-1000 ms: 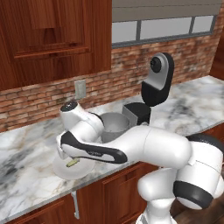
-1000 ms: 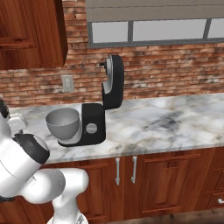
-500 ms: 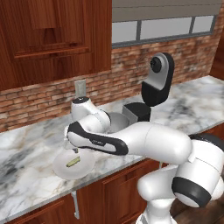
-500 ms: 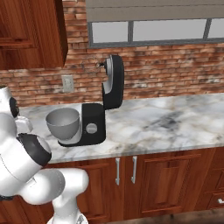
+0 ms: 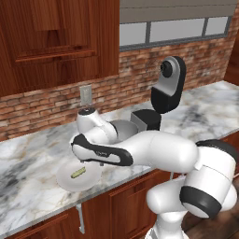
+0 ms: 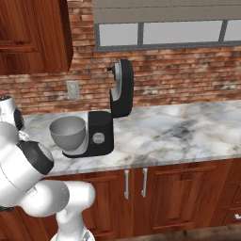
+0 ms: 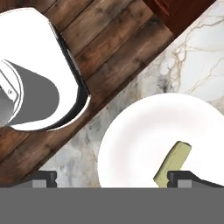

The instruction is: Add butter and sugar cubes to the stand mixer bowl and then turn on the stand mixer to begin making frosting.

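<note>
The butter [image 7: 173,163], a yellowish-green stick, lies on a flat white plate [image 7: 144,127] near the counter's front edge; it also shows as the butter [image 5: 77,172] on the plate [image 5: 65,179]. My gripper [image 7: 113,178] hangs open above the plate, and the right fingertip [image 7: 186,176] is just beside the stick's near end. The grey stand mixer bowl [image 6: 68,132] sits on the black stand mixer [image 6: 104,129], whose head [image 6: 123,87] is tilted up and whose grey knob [image 6: 98,138] faces front. My arm partly hides the bowl [image 5: 124,129]. The sugar cubes are out of view.
Marble counter [image 5: 28,163] runs left and right, with a brick wall and an outlet [image 5: 85,92] behind. Wooden upper cabinets [image 5: 56,37] hang above. The counter's front edge [image 7: 131,87] drops to a wood floor close beside the plate.
My wrist has shifted slightly and my gripper is still over the plate. The butter stays on the plate.
</note>
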### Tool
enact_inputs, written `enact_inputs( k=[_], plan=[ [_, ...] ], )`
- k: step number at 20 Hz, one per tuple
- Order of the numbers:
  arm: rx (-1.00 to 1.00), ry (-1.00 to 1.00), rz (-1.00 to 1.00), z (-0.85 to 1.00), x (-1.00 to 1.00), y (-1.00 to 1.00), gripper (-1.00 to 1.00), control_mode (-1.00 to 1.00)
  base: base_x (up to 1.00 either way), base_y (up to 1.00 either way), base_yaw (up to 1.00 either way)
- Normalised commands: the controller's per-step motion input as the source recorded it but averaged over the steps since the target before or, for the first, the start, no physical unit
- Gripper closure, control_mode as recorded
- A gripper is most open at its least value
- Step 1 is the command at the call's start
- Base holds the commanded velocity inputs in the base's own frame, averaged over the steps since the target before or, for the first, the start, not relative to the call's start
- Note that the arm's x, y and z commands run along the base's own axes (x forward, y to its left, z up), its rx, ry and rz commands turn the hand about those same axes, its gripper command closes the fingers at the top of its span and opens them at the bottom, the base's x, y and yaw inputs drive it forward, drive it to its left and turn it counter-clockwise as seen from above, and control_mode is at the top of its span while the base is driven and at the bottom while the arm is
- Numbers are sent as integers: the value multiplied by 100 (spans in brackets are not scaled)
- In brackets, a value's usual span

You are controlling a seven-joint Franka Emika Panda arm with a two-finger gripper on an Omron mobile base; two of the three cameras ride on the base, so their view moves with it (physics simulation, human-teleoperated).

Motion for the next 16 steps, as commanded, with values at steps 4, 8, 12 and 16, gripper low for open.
enact_inputs(
  k=[4, 8, 12, 16],
  plan=[
    [0, -1, -25, -12, 24, 1, -100, -100, 0, 0, 0],
    [0, 0, -14, -12, 27, 14, -100, -100, 0, 0, 0],
    [0, 0, -12, -19, 6, 27, -100, -100, 0, 0, 0],
    [0, 0, -9, -23, 0, 22, -100, -100, 0, 0, 0]
  ],
)
